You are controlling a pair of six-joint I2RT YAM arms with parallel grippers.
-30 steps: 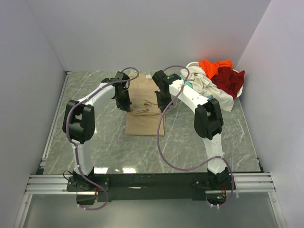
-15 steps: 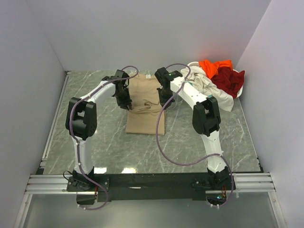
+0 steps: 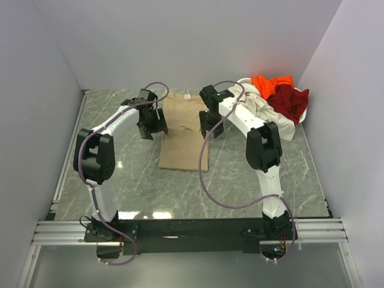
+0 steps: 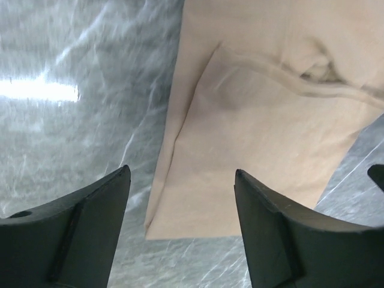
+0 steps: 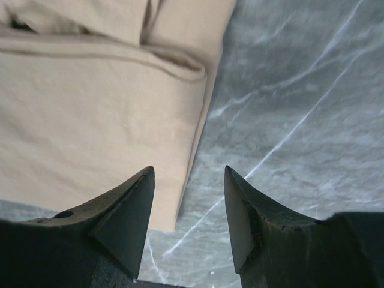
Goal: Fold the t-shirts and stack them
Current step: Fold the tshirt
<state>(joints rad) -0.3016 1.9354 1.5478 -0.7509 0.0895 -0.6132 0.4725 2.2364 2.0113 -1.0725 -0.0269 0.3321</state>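
Upon the marble table (image 3: 120, 180), the limp tan t-shirt (image 3: 183, 141) is best pinched at its folded edge; left gripper (image 4: 180, 180) and right gripper (image 5: 189, 174) are spread, empty.

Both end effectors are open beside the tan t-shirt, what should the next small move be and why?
Probably lower both to the cloth's side edges to grip it. The left end effector and right end effector stand open, gripping nothing, while the tan cloth t-shirt already lies as a flat, narrow folded rectangle between them.
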